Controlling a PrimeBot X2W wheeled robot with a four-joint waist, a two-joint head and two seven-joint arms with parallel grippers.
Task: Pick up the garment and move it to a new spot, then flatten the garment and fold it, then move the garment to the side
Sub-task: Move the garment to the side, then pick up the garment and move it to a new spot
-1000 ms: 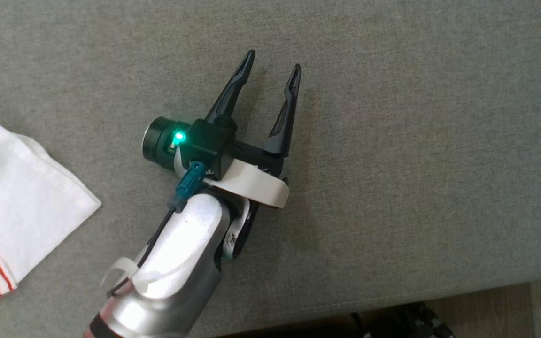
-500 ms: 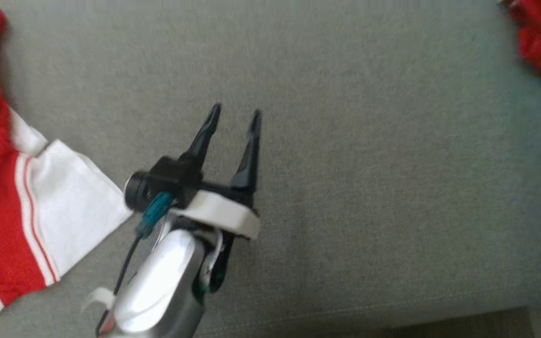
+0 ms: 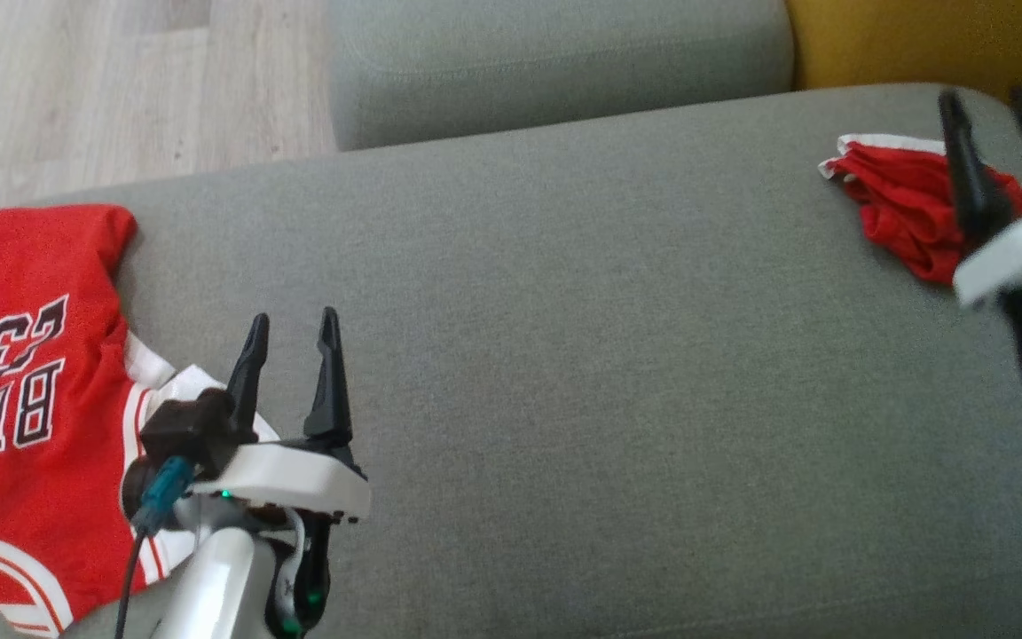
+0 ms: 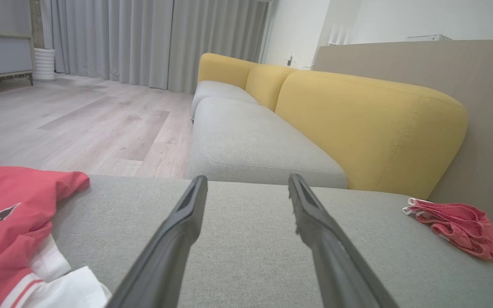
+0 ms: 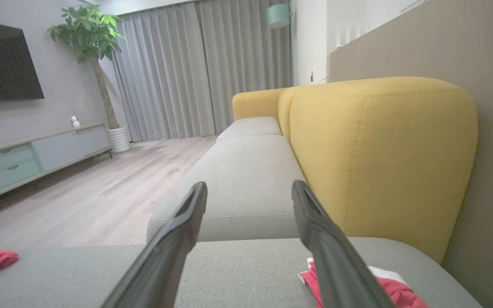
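Surface: grey sofa seat, bare mid-span, likely kept free for flattening.
Crumpled red garment: bunched at right end, unfolded, awaiting pickup.
Red 23 jersey: left end, seemingly set aside.
Left tool: wide, empty.
Right tool: wide, empty, poised at that garment.

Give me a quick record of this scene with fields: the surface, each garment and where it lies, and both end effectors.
surface: grey sofa cushion
left garment: red jersey numbered 23, with white parts, lying at the cushion's left end
right garment: small red garment, crumpled near the far right corner
left end effector: open, empty, fingers over bare cushion beside the jersey
right end effector: open, empty, by the crumpled garment
background: yellow backrest, wood floor
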